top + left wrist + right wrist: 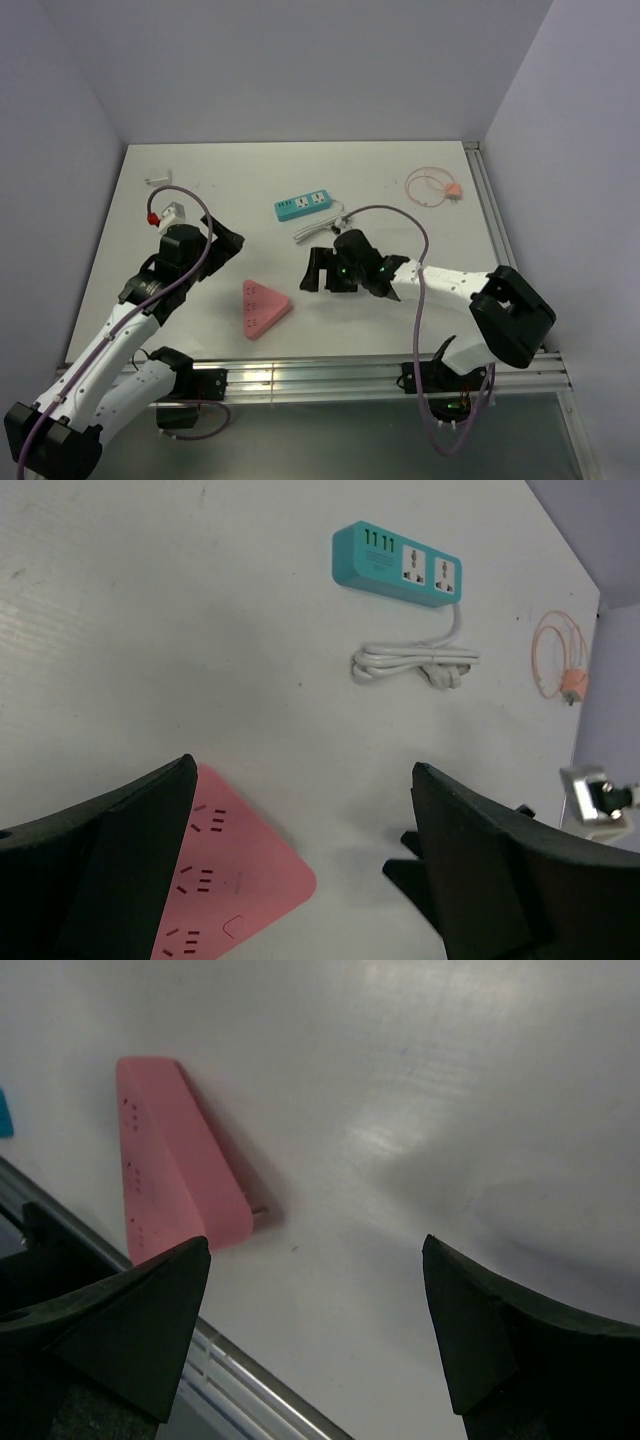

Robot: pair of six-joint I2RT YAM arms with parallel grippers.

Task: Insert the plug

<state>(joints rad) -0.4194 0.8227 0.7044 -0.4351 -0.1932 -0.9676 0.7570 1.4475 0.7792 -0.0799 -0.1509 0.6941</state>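
The white plug (305, 236) lies on the table at the end of a coiled white cord (410, 662), just in front of the teal power strip (304, 205); in the left wrist view the plug (445, 675) rests beside the coil. A pink triangular socket block (264, 307) lies flat near the front edge, its socket holes facing up (235, 870). My left gripper (222, 246) hovers to the left of the block, open and empty (302, 765). To the block's right my right gripper (322, 270) also stands open and empty (316, 1242), looking at the block's side (170, 1170).
A small white piece (158, 180) lies at the back left. A loop of pink cable (435, 186) sits at the back right. A metal rail (400, 368) runs along the table's front edge.
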